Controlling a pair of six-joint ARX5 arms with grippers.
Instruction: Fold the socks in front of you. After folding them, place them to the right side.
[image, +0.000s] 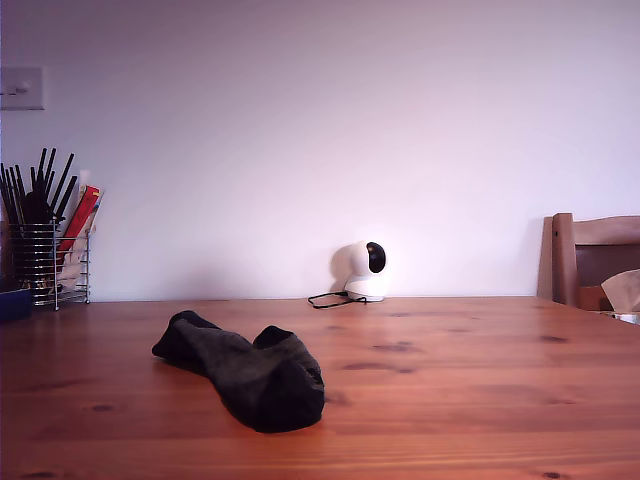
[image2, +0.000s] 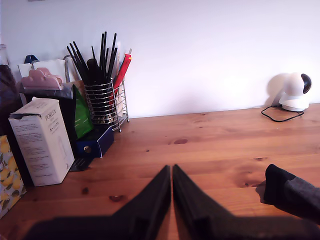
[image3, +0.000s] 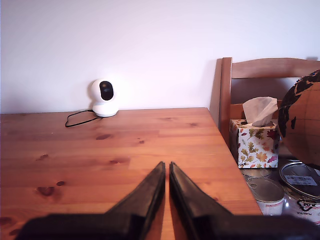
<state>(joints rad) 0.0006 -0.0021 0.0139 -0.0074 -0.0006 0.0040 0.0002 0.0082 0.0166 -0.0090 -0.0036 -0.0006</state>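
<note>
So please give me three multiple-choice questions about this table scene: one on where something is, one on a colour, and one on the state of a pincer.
1. Where do the socks lie in the exterior view?
A. On the chair
B. On the table, left of centre
C. Inside the wire holder

2. What colour is the small camera by the wall?
A. White with a black face
B. Red
C. Green

3. How is my first pincer?
A. Shut on the socks
B. Wide open
C. Shut, holding nothing

Answers:
1 B, the dark bundle rests on the wooden table, left of the middle.
2 A, its body is white and its lens face black.
3 C, the tips meet over bare wood, and the socks lie apart from them.
</note>
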